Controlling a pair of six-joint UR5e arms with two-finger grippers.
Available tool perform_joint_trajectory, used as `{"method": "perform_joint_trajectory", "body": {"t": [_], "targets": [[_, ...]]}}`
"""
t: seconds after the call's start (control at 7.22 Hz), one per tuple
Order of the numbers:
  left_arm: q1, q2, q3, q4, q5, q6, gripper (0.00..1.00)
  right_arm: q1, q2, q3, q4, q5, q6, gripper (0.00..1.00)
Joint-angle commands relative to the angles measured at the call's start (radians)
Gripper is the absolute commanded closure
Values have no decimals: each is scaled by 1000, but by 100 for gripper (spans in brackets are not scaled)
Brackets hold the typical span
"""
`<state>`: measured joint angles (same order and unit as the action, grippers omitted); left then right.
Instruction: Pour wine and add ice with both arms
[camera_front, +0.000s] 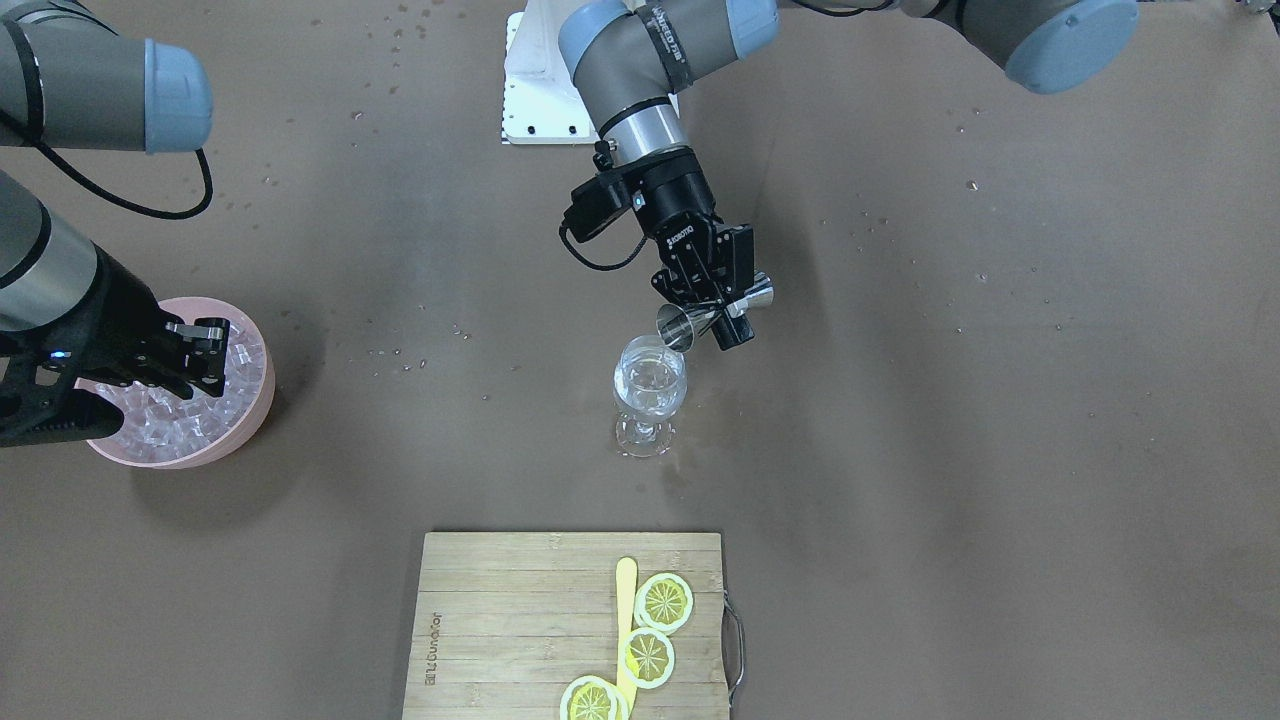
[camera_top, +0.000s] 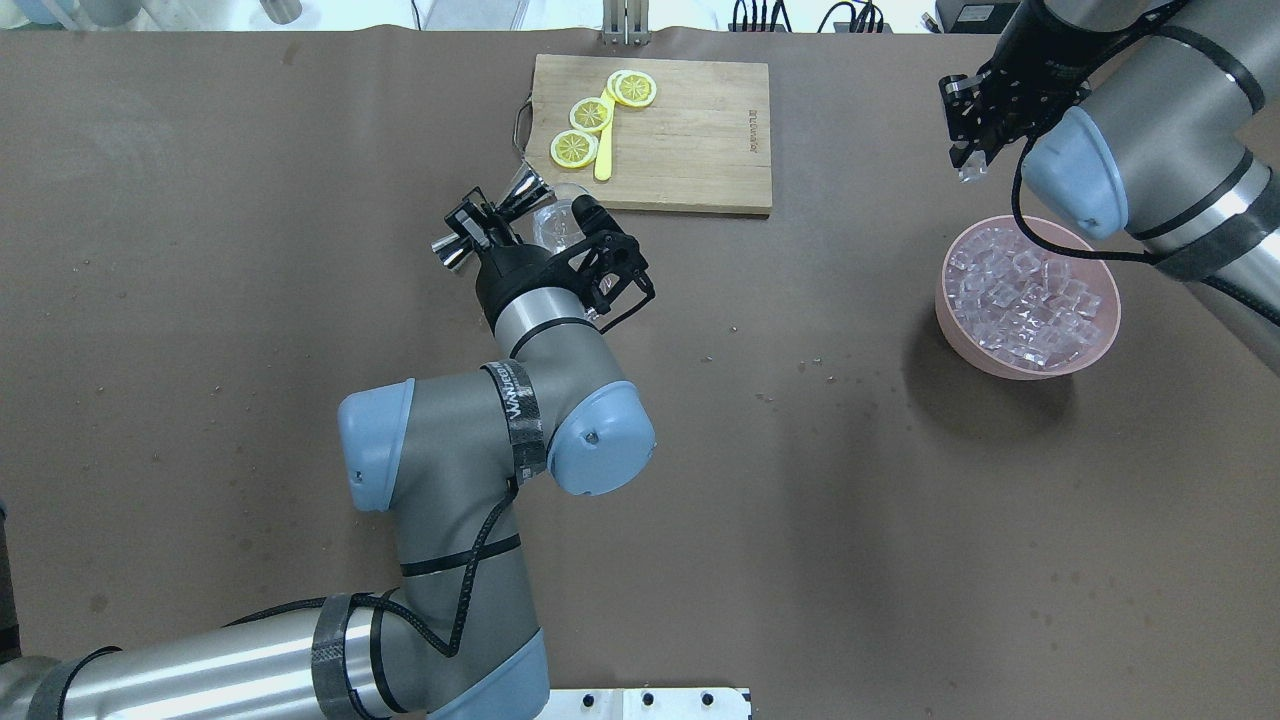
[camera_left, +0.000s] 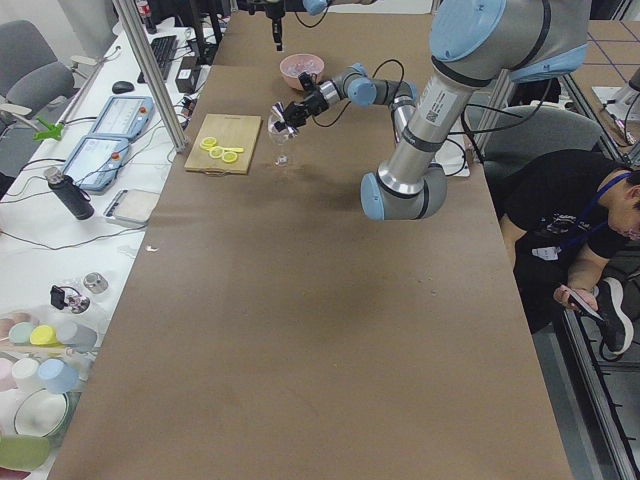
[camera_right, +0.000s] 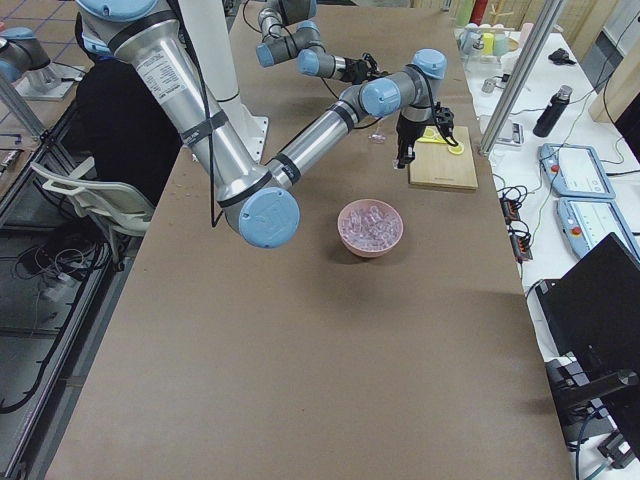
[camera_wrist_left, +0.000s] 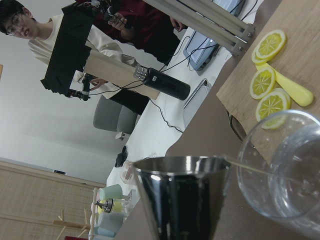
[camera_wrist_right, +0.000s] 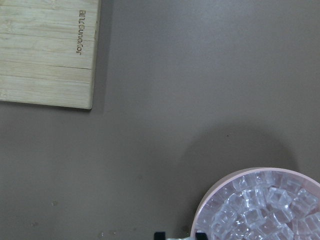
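My left gripper (camera_front: 722, 308) is shut on a steel jigger (camera_front: 690, 322) and holds it tipped, mouth down at the rim of a stemmed wine glass (camera_front: 650, 385) standing mid-table. The glass holds a little clear wine (camera_front: 650, 398). In the left wrist view the jigger (camera_wrist_left: 180, 195) is beside the glass (camera_wrist_left: 285, 170). My right gripper (camera_top: 966, 165) hangs above the far rim of a pink bowl (camera_top: 945, 310) heaped with ice (camera_top: 1030, 295), and its fingers pinch one clear ice cube (camera_top: 968, 173). The bowl (camera_wrist_right: 200, 220) and ice (camera_wrist_right: 260, 210) also show in the right wrist view.
A bamboo cutting board (camera_front: 500, 620) lies across the table from me past the glass, with three lemon slices (camera_front: 664, 600) and a yellow tool (camera_front: 626, 610) on it. Water drops speckle the brown table top (camera_front: 1000, 450). The white base bracket (camera_front: 535, 95) sits behind the left arm.
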<state>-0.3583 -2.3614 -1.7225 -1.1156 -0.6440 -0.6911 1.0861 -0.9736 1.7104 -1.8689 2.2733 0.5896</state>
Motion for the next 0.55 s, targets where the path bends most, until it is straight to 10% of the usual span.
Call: {"method": "perform_joint_trajectory", "body": {"t": [0.0,0.42], "targets": [[-13,34,-104,-56,0,-8,95,0,0,0,2,2,4,100],[-91,161,-201,-283,-2,-44,94,-30,97,-56,1,6,105,100]]}}
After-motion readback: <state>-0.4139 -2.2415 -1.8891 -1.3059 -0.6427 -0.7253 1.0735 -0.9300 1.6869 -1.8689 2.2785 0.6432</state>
